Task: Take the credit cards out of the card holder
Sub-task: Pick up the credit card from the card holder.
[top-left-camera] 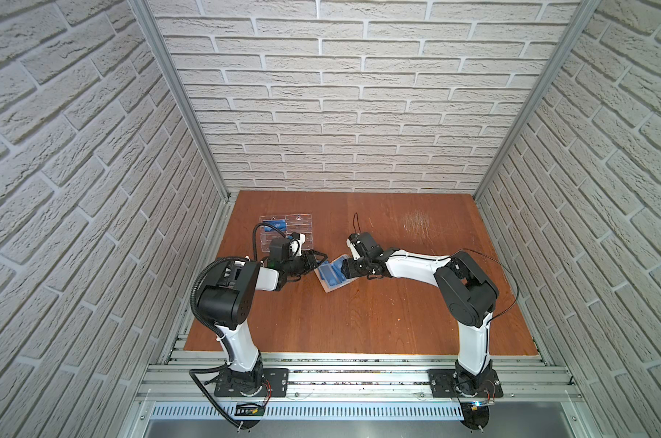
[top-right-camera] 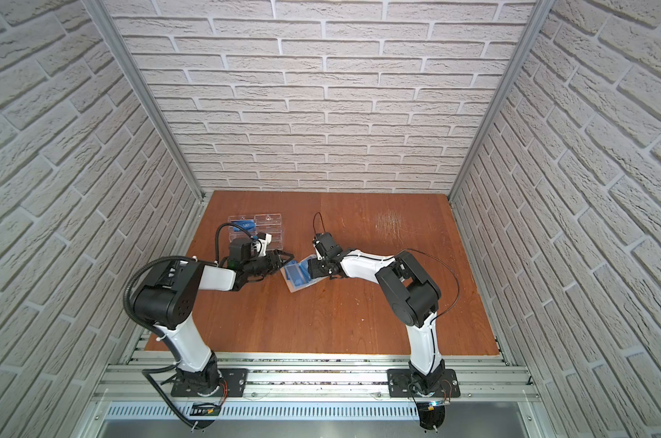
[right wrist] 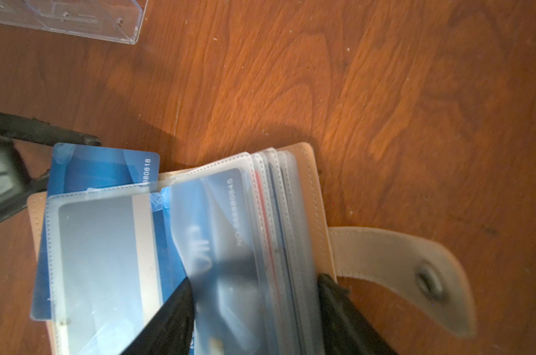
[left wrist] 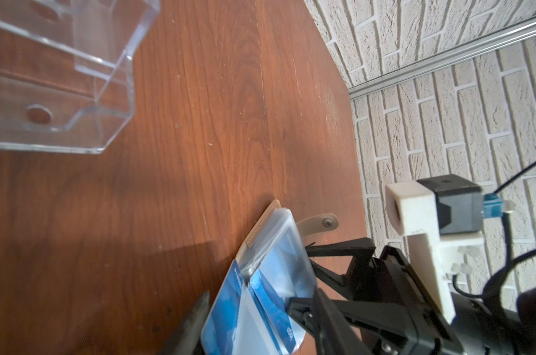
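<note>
Top cams overhead, wrist cams close, sharing card holder [right wrist: 314, 190]

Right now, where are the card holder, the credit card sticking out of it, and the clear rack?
card holder [right wrist: 319, 215]: right wrist view, tan cover edge.
blue credit card [right wrist: 100, 169]: right wrist view, its exposed end.
clear acrylic rack [left wrist: 113, 92]: left wrist view, a side wall.

— What do the arms look like?
— The left arm [top-left-camera: 240, 343] and right arm [top-left-camera: 473, 343] have white shells, bulky black joints and screwed black base plates [top-left-camera: 279, 381].
— Cables?
— A ribbed black hose [top-left-camera: 195, 299] on the left, a thin black wire [top-left-camera: 512, 282] on the right. The left gripper [top-left-camera: 320, 261] and right gripper [top-left-camera: 347, 270] are black and angular.
</note>
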You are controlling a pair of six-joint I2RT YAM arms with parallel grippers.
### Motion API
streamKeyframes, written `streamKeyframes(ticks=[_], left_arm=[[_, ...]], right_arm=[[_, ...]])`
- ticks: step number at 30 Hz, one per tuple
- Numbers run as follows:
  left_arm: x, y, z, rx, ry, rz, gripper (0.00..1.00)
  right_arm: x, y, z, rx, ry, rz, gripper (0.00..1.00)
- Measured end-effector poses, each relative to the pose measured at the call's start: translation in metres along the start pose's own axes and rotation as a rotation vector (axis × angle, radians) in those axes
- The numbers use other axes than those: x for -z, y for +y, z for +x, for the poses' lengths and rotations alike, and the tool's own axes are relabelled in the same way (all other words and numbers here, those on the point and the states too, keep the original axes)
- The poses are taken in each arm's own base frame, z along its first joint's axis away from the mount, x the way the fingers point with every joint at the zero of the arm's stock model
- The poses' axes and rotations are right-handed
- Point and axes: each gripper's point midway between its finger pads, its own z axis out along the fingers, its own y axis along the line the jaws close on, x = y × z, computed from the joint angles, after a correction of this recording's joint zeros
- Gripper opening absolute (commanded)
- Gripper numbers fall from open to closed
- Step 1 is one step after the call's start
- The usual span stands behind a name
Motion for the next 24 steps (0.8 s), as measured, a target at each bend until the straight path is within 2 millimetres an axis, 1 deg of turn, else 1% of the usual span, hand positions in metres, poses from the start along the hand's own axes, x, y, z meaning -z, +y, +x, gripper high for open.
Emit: streamKeyframes(ticks=[5, 13, 24], left_arm=[[-0.0026, 0.0022, 0.0004, -0.005, 0.02, -0.017, 0.48], [-0.0067, 0.0019, 0.0035, -0.021, 0.053, -0.048, 0.46], [-0.0034, 0.0055, 0.002, -0.027, 0.075, -0.134, 0.45]], right_arm=[[-0.0002, -0.0001, -0.0001, 0.0, -0.002, 0.0, 0.62], [-0.0003, 0.0, -0.0003, 0.0, -0.003, -0.001, 0.61], [-0.0003, -0.0005, -0.0008, -0.001, -0.004, -0.001, 0.6]])
